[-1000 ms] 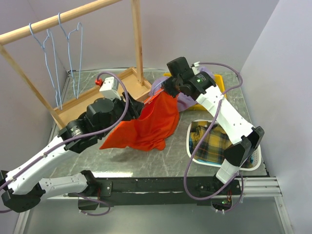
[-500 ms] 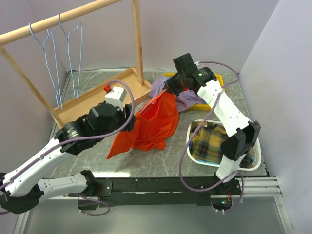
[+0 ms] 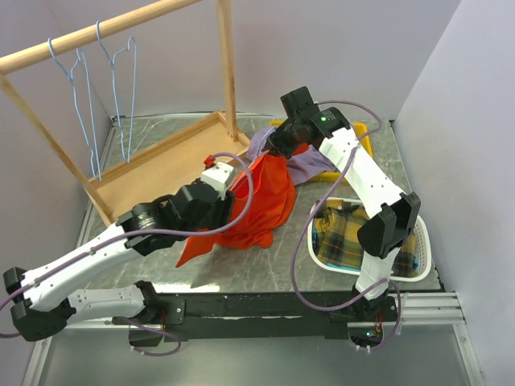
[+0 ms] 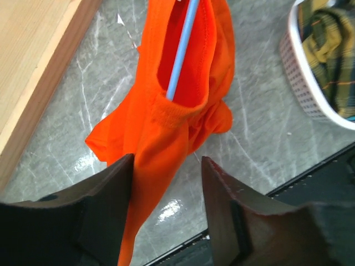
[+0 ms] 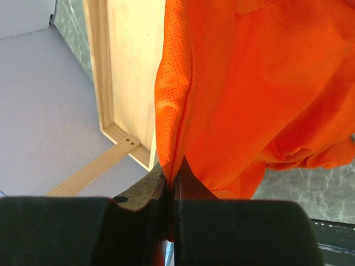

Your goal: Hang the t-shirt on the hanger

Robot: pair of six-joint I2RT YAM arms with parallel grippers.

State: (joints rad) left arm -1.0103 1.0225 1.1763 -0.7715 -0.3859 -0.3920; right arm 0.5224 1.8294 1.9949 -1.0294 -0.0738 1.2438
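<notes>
The orange t-shirt hangs from my right gripper, its lower part bunched on the table. In the right wrist view my right gripper is shut on a fold of the t-shirt. The left wrist view shows the t-shirt with the light-blue hanger running inside an opening. My left gripper is open, with a strip of the cloth hanging between the fingers against the left one. In the top view my left gripper is at the shirt's left edge.
Two more blue hangers hang on the wooden rod. The rack's wooden base lies at back left. A lavender garment lies behind the shirt. A white basket with yellow plaid cloth stands at the right.
My left arm has swung right and closer to the shirt. The shirt's lower left part has dropped and narrowed. My right gripper has kept its hold, shifting slightly.
</notes>
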